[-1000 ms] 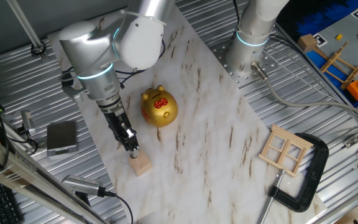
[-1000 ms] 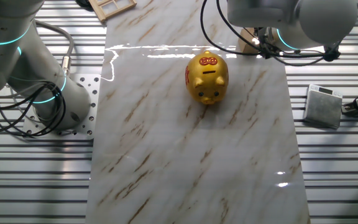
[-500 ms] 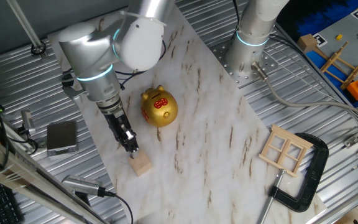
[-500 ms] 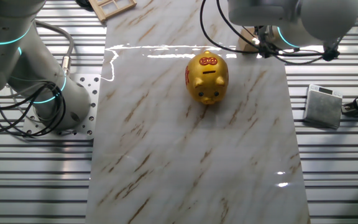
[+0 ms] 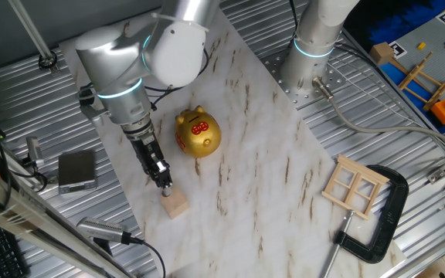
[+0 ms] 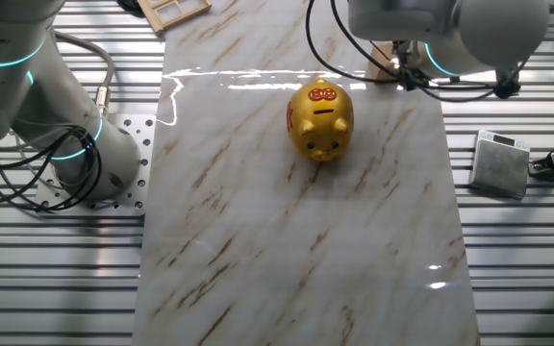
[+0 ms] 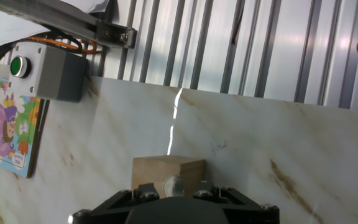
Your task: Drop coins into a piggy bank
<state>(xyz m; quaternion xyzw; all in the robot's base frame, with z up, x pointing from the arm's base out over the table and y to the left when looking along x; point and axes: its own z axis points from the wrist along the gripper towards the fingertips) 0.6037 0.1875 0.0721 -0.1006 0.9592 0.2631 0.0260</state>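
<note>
A coin is lying on top of a pale wooden cube, right at the tips of the gripper, which is reaching down onto it. Whether the fingers are spread or pinching the coin cannot be told. The gold piggy bank is standing near the cube on the marble board, slot upward. A grey box with a green button is sitting at the board's edge.
</note>
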